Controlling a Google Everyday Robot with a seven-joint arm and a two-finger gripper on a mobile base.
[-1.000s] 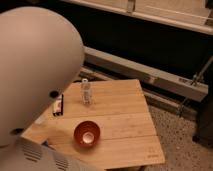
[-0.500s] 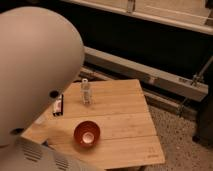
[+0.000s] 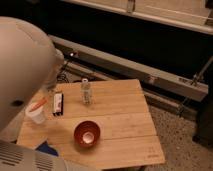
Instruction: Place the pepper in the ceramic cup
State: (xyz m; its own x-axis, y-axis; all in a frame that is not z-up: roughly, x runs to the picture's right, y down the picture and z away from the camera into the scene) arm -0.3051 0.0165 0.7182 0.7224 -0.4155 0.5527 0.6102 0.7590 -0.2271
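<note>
The ceramic cup (image 3: pixel 36 115), small and white, stands near the left edge of the wooden table (image 3: pixel 125 120). The orange pepper (image 3: pixel 38 104) hangs slanted from my gripper, over the cup. My arm's large white shell fills the left side of the camera view. The gripper (image 3: pixel 52 86) shows only as a greyish shape at the shell's lower right edge, just above and behind the cup. It appears to be holding the pepper.
A clear shaker bottle (image 3: pixel 86 92) stands mid-table at the back. A red-orange bowl (image 3: pixel 87 133) sits near the front. A small black box (image 3: pixel 58 104) lies right of the cup, and something blue (image 3: pixel 46 148) at the front left. Metal rails run behind the table.
The white arm shell has drawn back to the left, uncovering the cup with the held pepper over it. Bottle, bowl and black box have not moved.
</note>
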